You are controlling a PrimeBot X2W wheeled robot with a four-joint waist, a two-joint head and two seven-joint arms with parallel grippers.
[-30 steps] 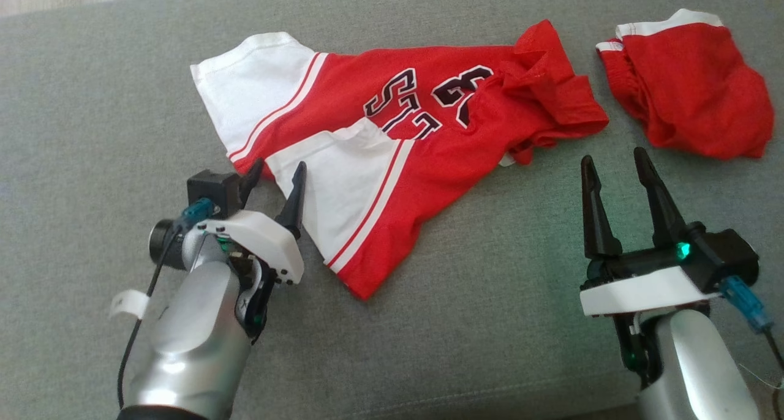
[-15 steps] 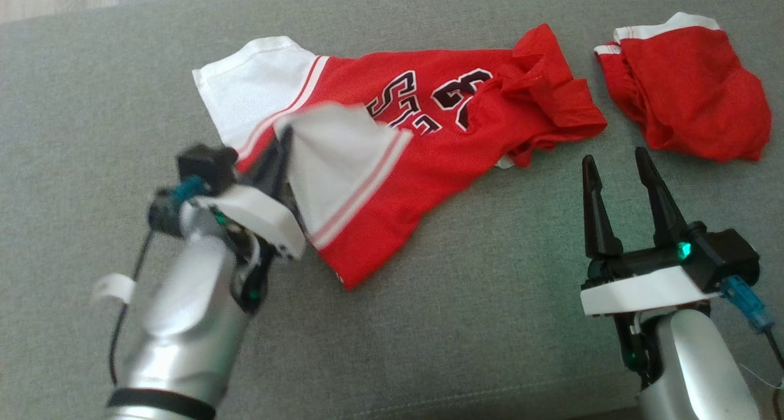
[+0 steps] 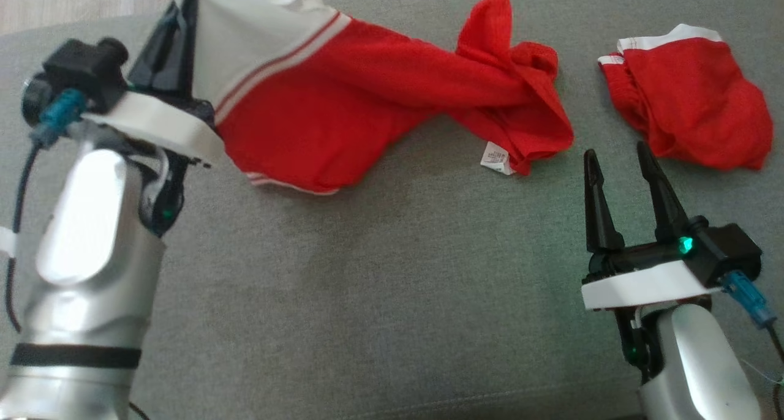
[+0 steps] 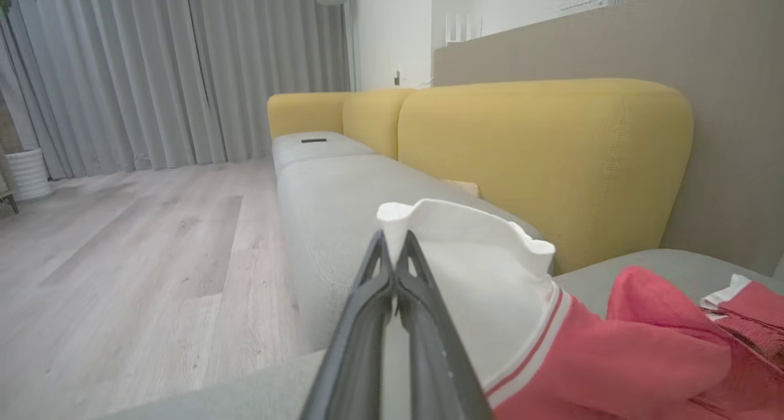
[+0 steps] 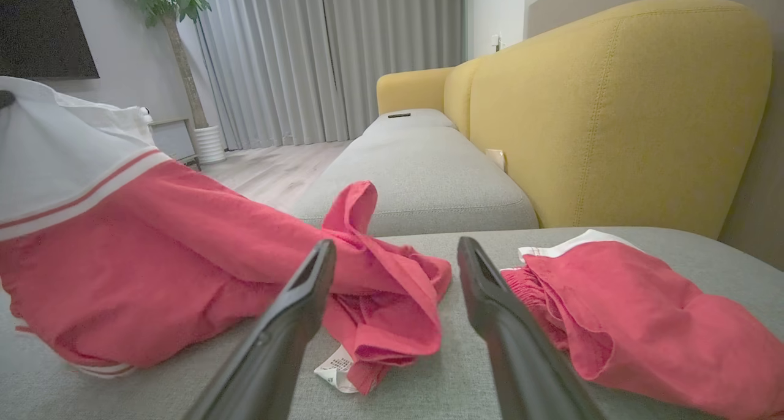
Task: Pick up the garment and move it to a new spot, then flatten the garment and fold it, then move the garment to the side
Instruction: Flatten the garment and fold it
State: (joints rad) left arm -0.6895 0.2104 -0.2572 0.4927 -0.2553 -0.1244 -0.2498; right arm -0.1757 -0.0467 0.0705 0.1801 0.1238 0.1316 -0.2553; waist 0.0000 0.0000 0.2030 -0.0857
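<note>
The garment [image 3: 343, 101] is a red jersey with white sleeves and striped trim. My left gripper [image 3: 184, 16] is shut on its white sleeve edge [image 4: 429, 230] and holds that end raised at the upper left, while the far end still lies bunched on the grey couch seat [image 3: 392, 285]. A white tag [image 3: 495, 158] hangs from the bunched end. In the right wrist view the jersey [image 5: 153, 248] drapes across the left. My right gripper [image 3: 621, 163] stands open at the lower right, close to the bunched end but apart from it.
A second red garment with white trim [image 3: 686, 95] lies crumpled at the right, just beyond my right fingers. The yellow couch back [image 5: 612, 101] rises behind the seat. Wooden floor [image 4: 122, 255] lies beyond the seat's left edge.
My left gripper shut on the white sleeve and rose up and to the left, dragging the jersey off its flat spread. The right arm stayed still.
</note>
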